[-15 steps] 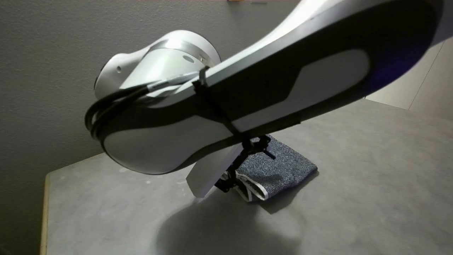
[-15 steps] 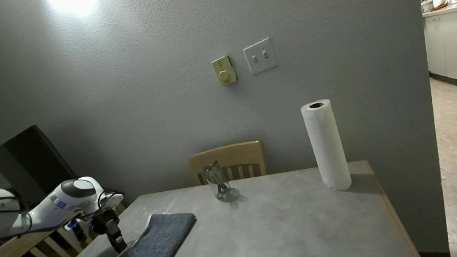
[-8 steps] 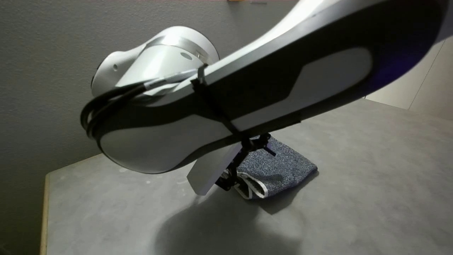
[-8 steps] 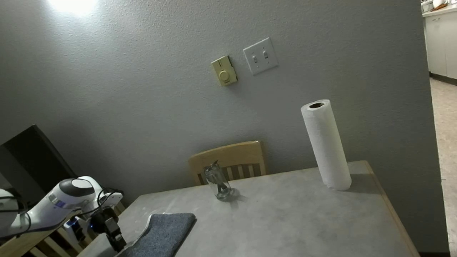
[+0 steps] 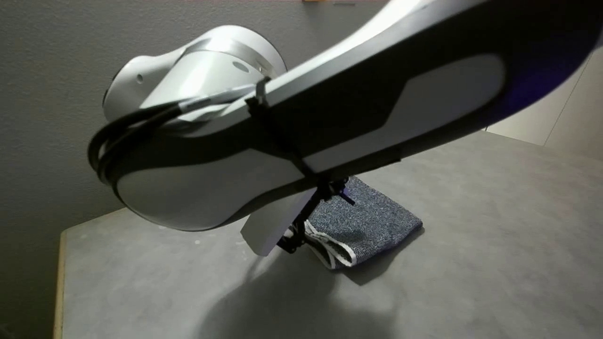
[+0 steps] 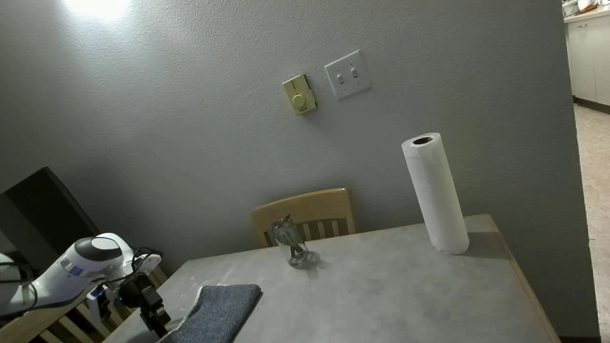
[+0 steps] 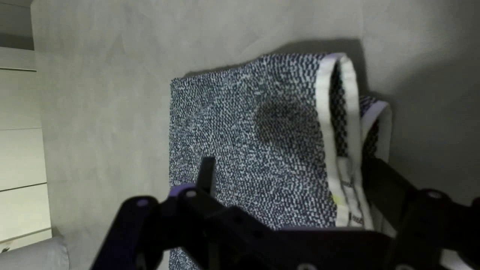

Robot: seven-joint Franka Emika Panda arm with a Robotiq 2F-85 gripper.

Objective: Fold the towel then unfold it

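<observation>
- Grey-blue speckled cloth towel (image 7: pixel 240 150) lies folded on the mottled grey flat tabletop (image 7: pixel 105 97); through my wrist view it reads as a thick block of several layers
- Weave coarse, dark blue and off-white flecks mixed; from further off, in an exterior view, I read it as nearly plain slate grey
- White hem (image 7: pixel 323 93) along its right side in the wrist view, doubled into two narrow loops that gape a little; inside them I see a darker, checked weave
- Small yellow spot on the hem; near it a pale strip with dark marks, too small for me to read
- Dark roundish patch on the upper face; shadow or stain, I cannot tell
- Left edge runs straight; upper edge bows gently, shadow beside it on the tabletop
- My black two-fingered linked gripper (image 7: pixel 292 165) is released, jaws spread wide; one finger (image 7: pixel 206 172) shows over the speckled face, the other by the hem loops; whether either touches cloth I cannot tell
- White cylindrical roll of paper (image 6: pixel 436 195) stands on end, well apart from the towel; clear glass jar (image 6: pixel 290 245) nearer to it, contents unclear
</observation>
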